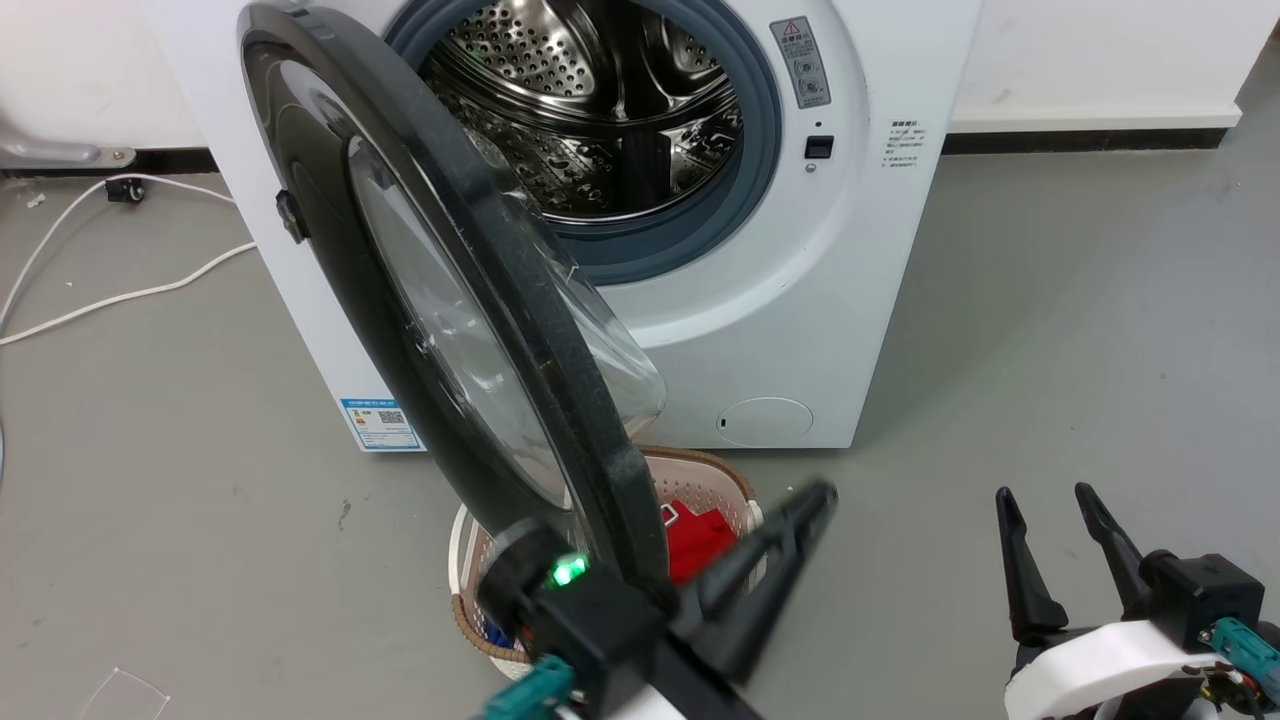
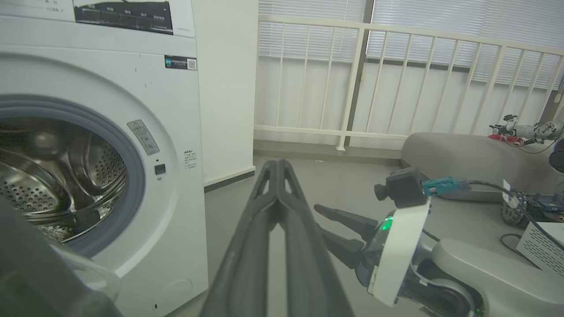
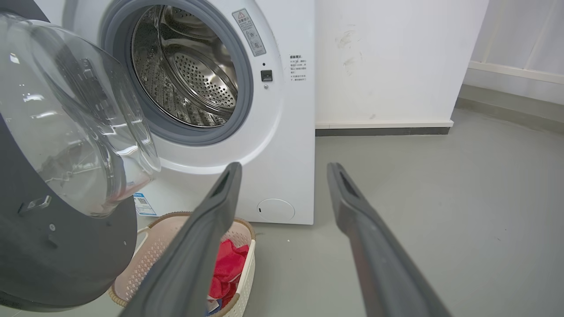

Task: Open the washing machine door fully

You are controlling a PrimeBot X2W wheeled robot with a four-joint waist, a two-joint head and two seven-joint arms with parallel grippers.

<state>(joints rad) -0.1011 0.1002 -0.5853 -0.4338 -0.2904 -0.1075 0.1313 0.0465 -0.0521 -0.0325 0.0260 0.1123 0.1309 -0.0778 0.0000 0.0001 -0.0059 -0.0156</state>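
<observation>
From the head view, the washing machine (image 1: 880, 300) stands against the wall. Its door (image 1: 520, 330) is swung about half way out, edge pointing at us, so it is not fully open. The left gripper (image 1: 815, 500) sits low, just right of the door's bottom rim on the glass side. Its fingers are pressed together with nothing in them, and I cannot tell if the arm touches the rim. The right gripper (image 1: 1055, 535) waits at the lower right, spread wide and empty. A basket (image 1: 735, 478) with a red cloth (image 1: 700, 540) sits on the floor under the door. In the left wrist view, the two fingers (image 2: 257, 229) lie flat against each other and point past the washing machine (image 2: 176, 185). In the right wrist view, the door (image 3: 66, 132) hangs right over the basket (image 3: 249, 246). I think a push could slip off the round shiny rim and let the door swing back. A low arm could also bump the basket. The door needs room on the left, and the floor there looks open but for a white cable (image 1: 150, 290).
</observation>
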